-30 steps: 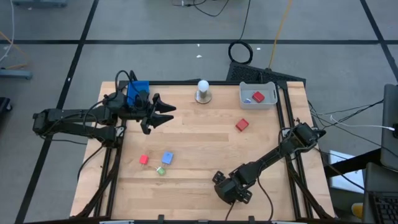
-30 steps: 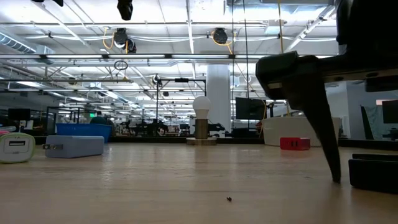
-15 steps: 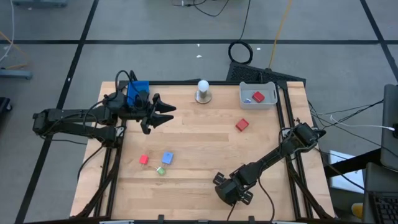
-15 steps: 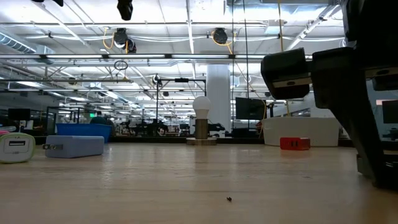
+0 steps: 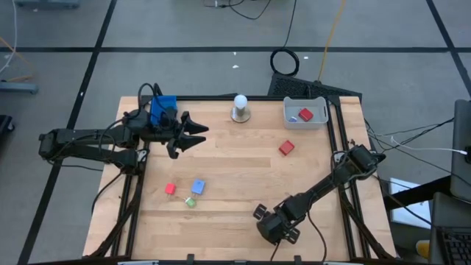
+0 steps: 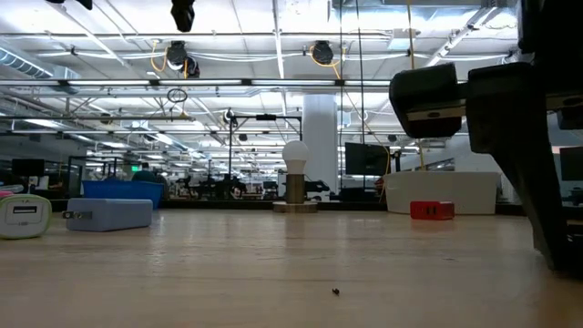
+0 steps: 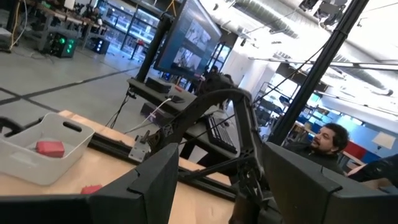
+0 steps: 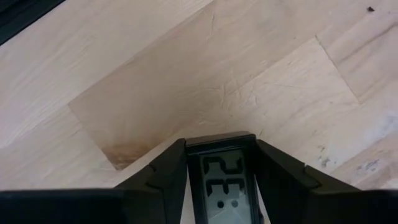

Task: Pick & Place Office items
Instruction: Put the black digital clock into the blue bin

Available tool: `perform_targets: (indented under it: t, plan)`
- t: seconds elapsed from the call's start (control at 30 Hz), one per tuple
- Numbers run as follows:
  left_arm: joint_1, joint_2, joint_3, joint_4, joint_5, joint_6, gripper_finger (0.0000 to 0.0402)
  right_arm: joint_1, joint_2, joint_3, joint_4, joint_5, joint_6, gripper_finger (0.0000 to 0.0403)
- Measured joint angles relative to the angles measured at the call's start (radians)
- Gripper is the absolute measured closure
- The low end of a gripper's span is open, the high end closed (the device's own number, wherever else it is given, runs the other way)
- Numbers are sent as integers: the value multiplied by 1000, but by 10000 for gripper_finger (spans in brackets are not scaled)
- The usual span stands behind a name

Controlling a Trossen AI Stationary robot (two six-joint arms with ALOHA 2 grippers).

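Near the table [image 5: 243, 221] front edge, right end effector [image 8: 221, 163] clamps clock [image 8: 222, 180].

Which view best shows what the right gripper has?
Right wrist view: the right gripper is shut on a small black digital clock, its display readable between the fingers. In the high view the gripper hides it. The low view shows only dark fingers. The left wrist view misses it.

The right arm reaches low across the worktop's near edge, its gripper [image 8: 221, 171] pointing down with jaws clamped on a small digital clock [image 8: 222, 183]. The left gripper [image 5: 193, 134] hovers at the far left, jaws parted.
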Motion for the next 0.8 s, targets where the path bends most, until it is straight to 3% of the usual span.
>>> perform_targets:
  t: [0.33,0.8]
  plan:
    - [0,0,0,-6,-1,-2,172,-29,-84,-2,7,133,35,251]
    - [1,0,0,-5,-1,-6,172,-155,-266,0,85,157,366,251]
